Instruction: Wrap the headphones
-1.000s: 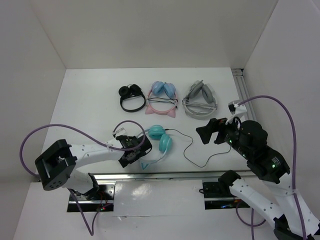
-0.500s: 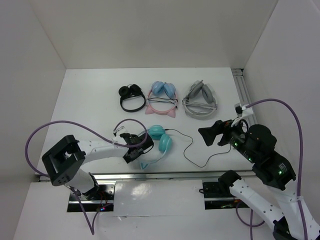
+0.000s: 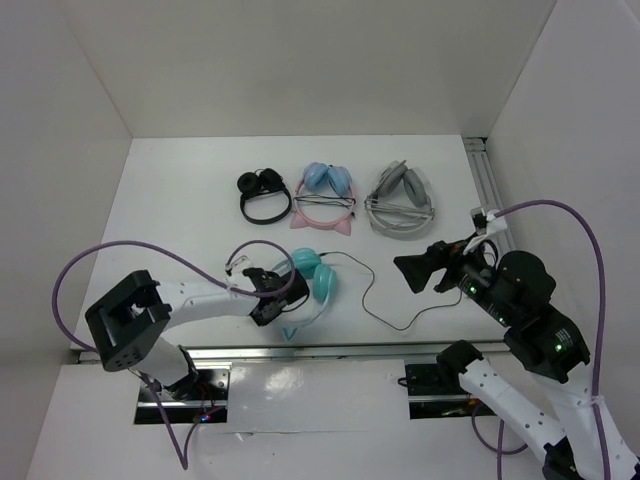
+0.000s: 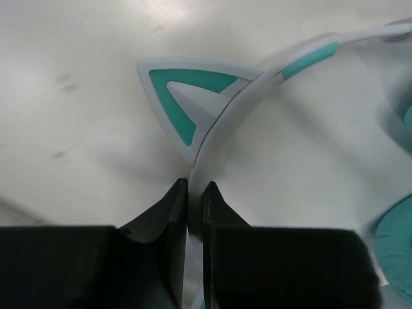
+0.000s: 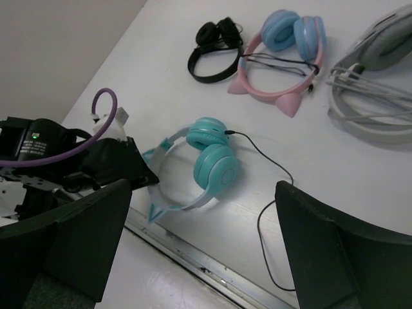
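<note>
The teal headphones lie on the white table near its front edge, cups side by side. Their pale headband curves toward the left arm, one cat ear beside it. My left gripper is shut on the headband, whose thin strip runs between the black fingertips. The black cable trails loosely rightward from one cup across the table. My right gripper hovers open above the cable's right end, holding nothing. In the right wrist view the headphones and left gripper lie below it.
At the back of the table sit a black pair of headphones, a pink cat-eared pair with blue cups and a grey pair. A metal rail borders the front edge, another rail the right side.
My left gripper went from open to shut on the headband, and the headphones shifted slightly left. The right gripper drifted a little and stayed open.
</note>
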Action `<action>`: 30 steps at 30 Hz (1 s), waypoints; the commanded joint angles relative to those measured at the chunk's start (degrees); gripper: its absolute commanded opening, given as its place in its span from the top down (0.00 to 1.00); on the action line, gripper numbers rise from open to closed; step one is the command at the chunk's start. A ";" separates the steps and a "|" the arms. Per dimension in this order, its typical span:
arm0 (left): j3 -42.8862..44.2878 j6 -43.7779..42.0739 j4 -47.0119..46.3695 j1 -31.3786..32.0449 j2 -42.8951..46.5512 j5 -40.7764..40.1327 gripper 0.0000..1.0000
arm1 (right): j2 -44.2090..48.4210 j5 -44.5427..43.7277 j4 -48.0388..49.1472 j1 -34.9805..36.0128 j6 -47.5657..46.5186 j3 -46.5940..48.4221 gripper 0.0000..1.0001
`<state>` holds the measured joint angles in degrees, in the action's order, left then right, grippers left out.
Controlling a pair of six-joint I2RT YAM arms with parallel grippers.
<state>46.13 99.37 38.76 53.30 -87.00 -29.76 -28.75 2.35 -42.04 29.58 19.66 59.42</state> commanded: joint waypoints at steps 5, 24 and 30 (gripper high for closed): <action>8.18 2.92 39.63 9.72 18.76 -10.03 1.00 | 1.24 12.06 14.69 -0.40 9.24 -13.07 0.00; 39.99 -51.37 39.64 -12.66 29.97 -17.26 1.00 | -8.41 24.46 56.53 4.60 -4.70 -32.44 0.03; 52.73 -57.62 39.02 -17.17 25.83 -13.05 1.00 | -18.34 -2.10 59.26 13.90 -15.08 -31.38 0.06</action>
<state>92.36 46.06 80.77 37.01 -62.39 -44.16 -43.51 17.08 10.15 39.09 12.69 26.81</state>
